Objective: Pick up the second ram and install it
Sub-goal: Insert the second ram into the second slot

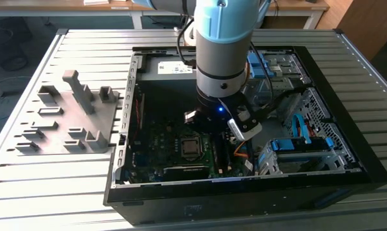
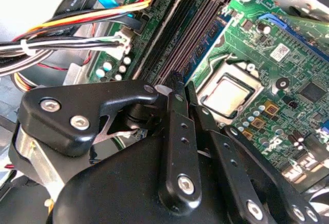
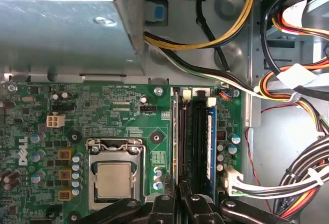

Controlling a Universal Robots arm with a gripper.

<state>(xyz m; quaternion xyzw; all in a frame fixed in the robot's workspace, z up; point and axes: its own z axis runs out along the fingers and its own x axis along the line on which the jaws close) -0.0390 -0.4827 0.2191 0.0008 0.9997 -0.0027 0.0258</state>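
Hovering over the memory slots (image 3: 191,142), my claw (image 3: 181,199) looks pinched together; pressing squarely along the seated RAM stick (image 3: 209,141) matters.

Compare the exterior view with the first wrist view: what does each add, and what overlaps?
Exterior view adds: the arm, the gray holder tray beside the open case, and the slatted table.
First wrist view adds: the pincer at the memory slots, a memory stick seated in one slot, cable bundles, and a gray metal box.
Both: the green motherboard and its CPU socket.
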